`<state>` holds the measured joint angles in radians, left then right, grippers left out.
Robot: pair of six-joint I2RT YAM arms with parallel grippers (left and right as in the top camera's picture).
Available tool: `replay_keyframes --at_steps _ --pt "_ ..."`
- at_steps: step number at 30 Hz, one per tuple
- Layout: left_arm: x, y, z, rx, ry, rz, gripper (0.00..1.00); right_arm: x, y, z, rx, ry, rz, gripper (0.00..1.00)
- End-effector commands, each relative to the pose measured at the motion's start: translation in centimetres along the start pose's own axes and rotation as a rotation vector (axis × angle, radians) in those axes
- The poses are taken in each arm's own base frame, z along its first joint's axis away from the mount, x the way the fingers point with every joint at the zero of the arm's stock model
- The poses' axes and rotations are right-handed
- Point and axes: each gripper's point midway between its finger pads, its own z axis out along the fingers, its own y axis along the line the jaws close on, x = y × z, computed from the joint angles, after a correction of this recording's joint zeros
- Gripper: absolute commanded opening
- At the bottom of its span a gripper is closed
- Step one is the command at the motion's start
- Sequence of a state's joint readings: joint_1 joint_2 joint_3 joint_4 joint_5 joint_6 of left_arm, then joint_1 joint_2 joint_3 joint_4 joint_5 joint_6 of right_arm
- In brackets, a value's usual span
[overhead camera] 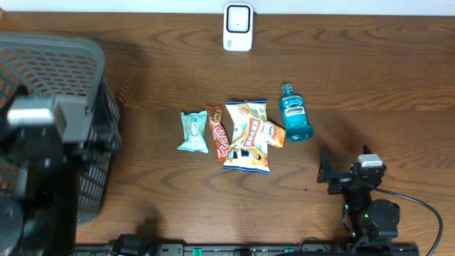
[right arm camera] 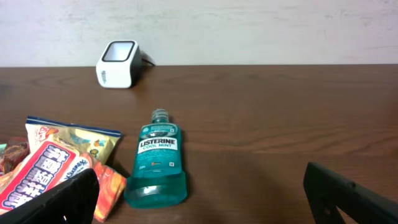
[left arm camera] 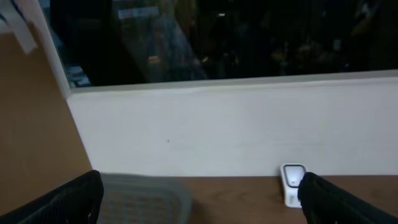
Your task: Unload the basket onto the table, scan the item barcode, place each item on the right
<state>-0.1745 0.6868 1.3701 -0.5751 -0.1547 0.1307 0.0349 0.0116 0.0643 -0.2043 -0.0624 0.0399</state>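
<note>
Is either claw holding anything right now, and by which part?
Nothing is held. The left claw and right claw both stand open and empty; the mouthwash bottle lies untouched.

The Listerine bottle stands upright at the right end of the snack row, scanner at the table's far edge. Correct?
No: the Listerine bottle lies flat, not upright, as the right wrist view shows. The rest holds: right end of the snack row, scanner at the far edge.

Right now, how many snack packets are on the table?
4, in a row: teal packet leftmost, brown bar, large chips bag, orange packet overlapping it. Others may be hidden.
</note>
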Motion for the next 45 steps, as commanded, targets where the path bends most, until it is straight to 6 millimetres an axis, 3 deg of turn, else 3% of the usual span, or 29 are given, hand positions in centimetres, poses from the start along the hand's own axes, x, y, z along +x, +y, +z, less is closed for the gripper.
replay_keyframes --at_steps 1,8,17,24,30,34,40,45 --pt "0.0 -2.4 -3.1 0.182 -0.065 -0.094 0.98 0.0 0.2 0.0 -0.007 -0.002 -0.015 0.99" --pt "-0.2 -1.9 -8.1 0.155 -0.172 -0.081 0.98 0.0 0.2 0.0 -0.007 -0.002 -0.015 0.99" --pt "-0.4 -3.7 -15.9 0.251 -0.359 -0.043 0.98 0.0 0.2 0.0 -0.007 -0.002 -0.015 0.99" --pt "-0.9 -3.8 -20.1 0.246 -0.484 -0.023 0.98 0.0 0.2 0.0 -0.007 -0.002 -0.015 0.99" --pt "-0.7 -3.7 -21.6 0.207 -0.512 -0.011 0.98 0.0 0.2 0.0 -0.007 -0.002 -0.015 0.99" --pt "-1.8 -3.1 -22.3 0.163 -0.563 -0.01 0.98 0.0 0.2 0.0 -0.007 -0.002 -0.015 0.99" --pt "-3.7 0.5 -23.2 -0.036 -0.657 -0.063 0.98 0.0 0.2 0.0 -0.007 -0.002 -0.015 0.99" --pt "-4.8 1.7 -24.1 -0.103 -0.717 -0.085 0.98 0.0 0.2 0.0 -0.007 -0.002 -0.015 0.99"
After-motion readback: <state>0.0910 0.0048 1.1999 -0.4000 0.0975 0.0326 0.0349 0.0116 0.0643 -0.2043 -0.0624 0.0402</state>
